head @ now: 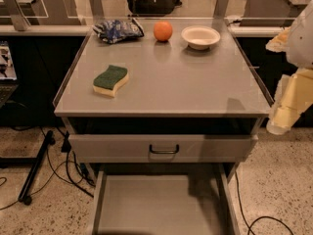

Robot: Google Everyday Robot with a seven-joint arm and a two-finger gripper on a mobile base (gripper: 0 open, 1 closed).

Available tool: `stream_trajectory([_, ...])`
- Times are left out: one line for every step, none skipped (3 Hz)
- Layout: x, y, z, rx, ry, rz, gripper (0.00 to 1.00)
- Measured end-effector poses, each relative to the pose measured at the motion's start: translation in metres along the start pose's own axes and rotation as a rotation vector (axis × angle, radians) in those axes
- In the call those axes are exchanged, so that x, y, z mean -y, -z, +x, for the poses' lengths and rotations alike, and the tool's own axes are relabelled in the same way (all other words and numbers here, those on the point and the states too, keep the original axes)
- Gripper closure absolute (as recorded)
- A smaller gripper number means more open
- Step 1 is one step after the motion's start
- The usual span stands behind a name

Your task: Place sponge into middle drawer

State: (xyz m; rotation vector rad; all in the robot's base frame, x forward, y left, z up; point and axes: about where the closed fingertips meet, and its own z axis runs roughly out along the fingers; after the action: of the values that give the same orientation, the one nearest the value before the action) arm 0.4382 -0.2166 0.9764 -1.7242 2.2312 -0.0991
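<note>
A grey metal cabinet top (195, 82) is set on a speckled stone floor, with dark cables trailed at the left. The sponge (111, 80) is laid green face up near the top's left edge, well apart from the blue-and-white snack bag (117, 30), the orange (163, 31) and the white bowl (200, 36) ranged along the back. The middle drawer (156, 204) is pulled out below, bare-floored, under a drawer front (122, 148) with a black loop handle. The gripper (283, 112) is held off the right edge of the top, far from the sponge; how wide it is parted cannot be told, and the sponge is not in it. The sponge is best approached from above and gripped across its narrow waist, so the foam is squeezed evenly.
</note>
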Motion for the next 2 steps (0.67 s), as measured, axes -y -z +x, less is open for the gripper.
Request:
stream_trajectory([0.000, 0.003, -0.003, 0.000, 0.014, 0.012, 0.00])
stream_trajectory([-0.003, -0.014, -0.034, 0.105, 0.051, -0.011, 0.00])
